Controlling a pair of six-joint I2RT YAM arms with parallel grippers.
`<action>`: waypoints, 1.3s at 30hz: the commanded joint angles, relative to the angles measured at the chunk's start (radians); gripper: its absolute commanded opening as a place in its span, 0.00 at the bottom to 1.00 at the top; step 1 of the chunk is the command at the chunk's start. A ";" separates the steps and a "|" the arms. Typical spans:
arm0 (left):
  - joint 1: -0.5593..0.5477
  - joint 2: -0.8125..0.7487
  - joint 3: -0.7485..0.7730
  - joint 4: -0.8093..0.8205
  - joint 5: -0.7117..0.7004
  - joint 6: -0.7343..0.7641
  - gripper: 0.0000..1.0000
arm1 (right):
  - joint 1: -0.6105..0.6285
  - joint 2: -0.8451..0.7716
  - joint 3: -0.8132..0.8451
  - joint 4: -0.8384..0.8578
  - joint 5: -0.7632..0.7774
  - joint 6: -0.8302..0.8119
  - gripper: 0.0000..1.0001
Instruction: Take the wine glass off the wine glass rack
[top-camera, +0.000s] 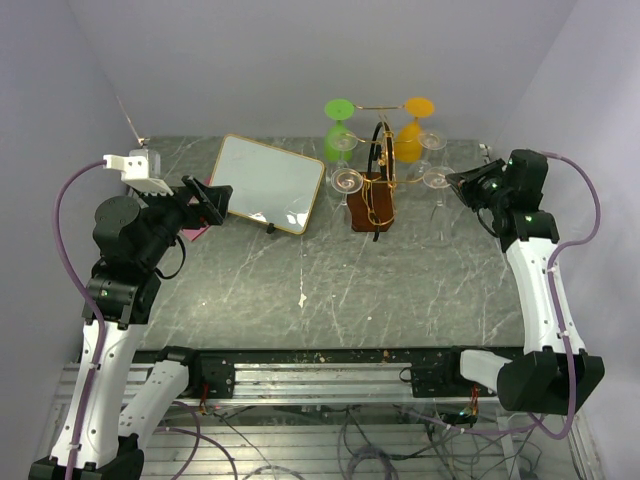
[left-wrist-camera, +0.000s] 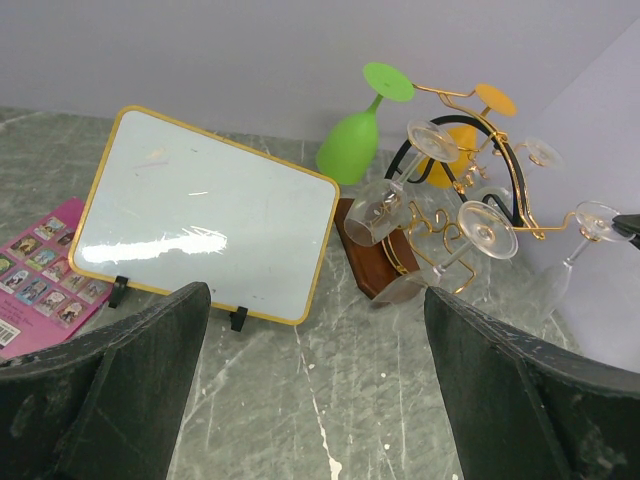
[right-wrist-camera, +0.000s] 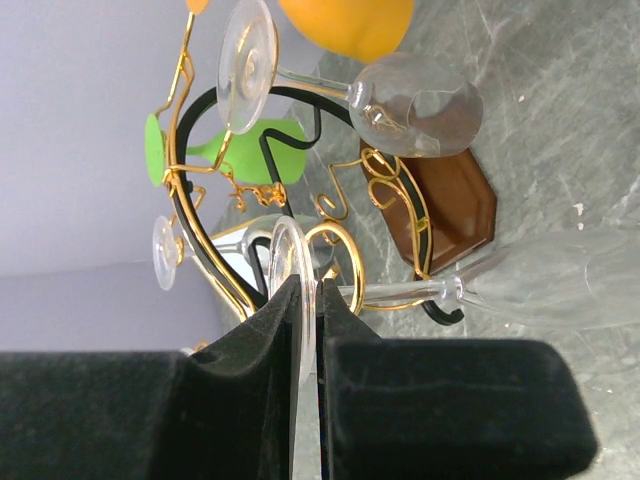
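The wine glass rack (top-camera: 377, 190) of gold wire with a black loop stands on a brown wooden base (top-camera: 366, 213) at the table's back centre. Several glasses hang from it upside down. My right gripper (top-camera: 456, 183) is at the rack's right side, shut on the round foot of a clear wine glass (right-wrist-camera: 292, 262). The glass's stem (right-wrist-camera: 400, 292) runs past a gold scroll arm (right-wrist-camera: 345, 250), and its bowl (right-wrist-camera: 560, 282) hangs toward the table. My left gripper (top-camera: 207, 200) is open and empty, well left of the rack, over the table (left-wrist-camera: 315, 300).
A gold-framed whiteboard (top-camera: 268, 182) leans on small stands left of the rack. A pink booklet (left-wrist-camera: 40, 275) lies beside it. A green glass (top-camera: 340, 132), an orange glass (top-camera: 411, 132) and other clear glasses (right-wrist-camera: 400, 100) hang on the rack. Walls close in behind and at both sides.
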 joint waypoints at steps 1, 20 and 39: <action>-0.007 -0.009 0.037 -0.008 0.013 0.001 0.99 | -0.008 -0.037 -0.017 0.064 0.022 0.087 0.00; -0.007 -0.015 0.042 -0.014 0.016 0.001 0.99 | -0.008 -0.018 0.020 0.067 0.089 0.122 0.00; -0.007 -0.013 0.042 -0.011 0.022 -0.002 0.99 | -0.008 0.041 0.017 0.180 -0.056 0.112 0.00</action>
